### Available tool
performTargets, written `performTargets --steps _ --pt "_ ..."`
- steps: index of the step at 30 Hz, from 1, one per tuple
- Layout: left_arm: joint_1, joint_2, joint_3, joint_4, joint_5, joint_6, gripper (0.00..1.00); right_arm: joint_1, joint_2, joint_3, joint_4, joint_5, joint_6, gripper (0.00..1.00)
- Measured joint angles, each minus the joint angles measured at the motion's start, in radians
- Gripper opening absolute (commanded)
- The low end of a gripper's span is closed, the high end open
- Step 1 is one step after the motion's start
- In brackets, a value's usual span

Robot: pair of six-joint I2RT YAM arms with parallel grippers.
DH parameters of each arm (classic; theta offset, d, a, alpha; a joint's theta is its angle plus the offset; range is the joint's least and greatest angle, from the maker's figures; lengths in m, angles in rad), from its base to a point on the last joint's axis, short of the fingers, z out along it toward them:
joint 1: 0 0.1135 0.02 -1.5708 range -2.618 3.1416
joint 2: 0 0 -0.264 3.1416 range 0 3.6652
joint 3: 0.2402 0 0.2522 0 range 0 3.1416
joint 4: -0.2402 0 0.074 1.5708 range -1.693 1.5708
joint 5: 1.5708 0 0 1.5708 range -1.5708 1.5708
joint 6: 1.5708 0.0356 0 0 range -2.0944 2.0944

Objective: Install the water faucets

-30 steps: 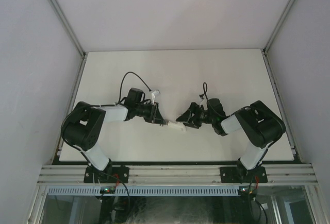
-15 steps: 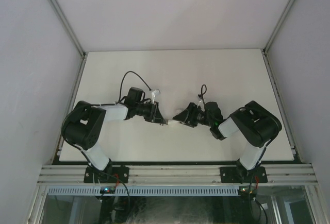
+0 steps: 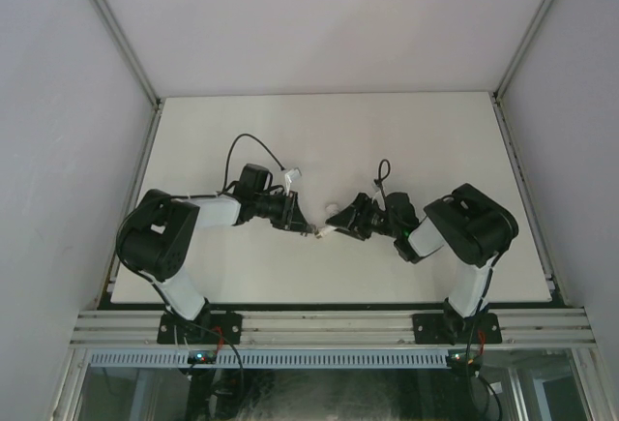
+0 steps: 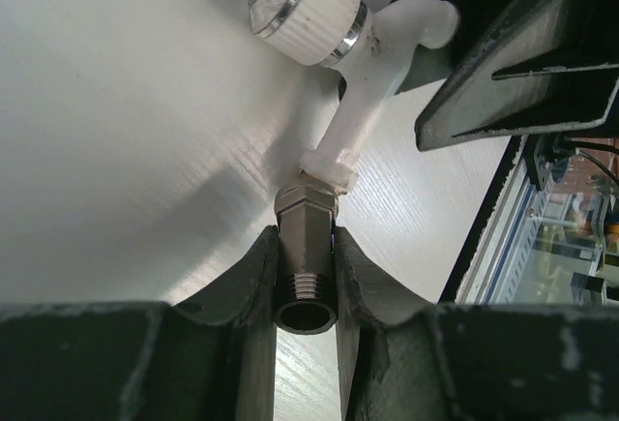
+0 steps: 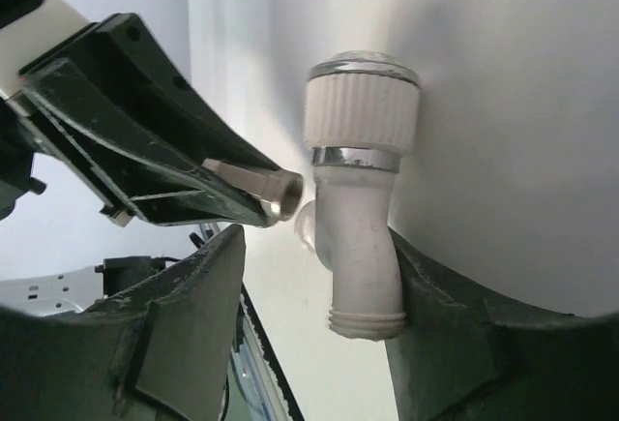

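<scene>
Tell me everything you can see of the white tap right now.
The white tap is a bent piece, plastic by its look, with a ribbed round knob, a silvery ring beneath it and a blue mark on the cap. One branch ends in a thread. The other, collared, is near the grey metal fitting clamped in the left end effector. The right end effector straddles it: one finger lies against its body, the other stands apart.

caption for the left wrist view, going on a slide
Close-up: the left fingers clamp the grey metal fitting, whose far end is near the white tap.
</scene>
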Motion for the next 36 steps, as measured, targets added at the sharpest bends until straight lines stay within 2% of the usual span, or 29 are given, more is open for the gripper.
performTargets --steps 4,13,21,27,36 --pt "0.000 0.000 0.000 0.000 0.000 0.000 0.00 -0.020 -0.023 0.004 -0.086 -0.012 -0.022 0.62" --pt "-0.001 -0.001 0.000 -0.001 -0.002 0.000 0.00 -0.067 -0.151 0.068 -0.422 -0.020 -0.176 0.67" --pt "-0.001 -0.050 -0.001 0.000 -0.004 -0.001 0.00 -0.131 -0.343 0.074 -0.751 0.070 -0.361 0.71" --pt "-0.003 -0.064 -0.051 0.055 0.006 -0.036 0.00 -0.201 -0.240 0.188 -0.812 -0.049 -0.474 0.67" --pt "-0.010 -0.037 -0.126 0.249 0.072 -0.166 0.00 -0.155 -0.115 0.287 -0.827 -0.213 -0.541 0.64"
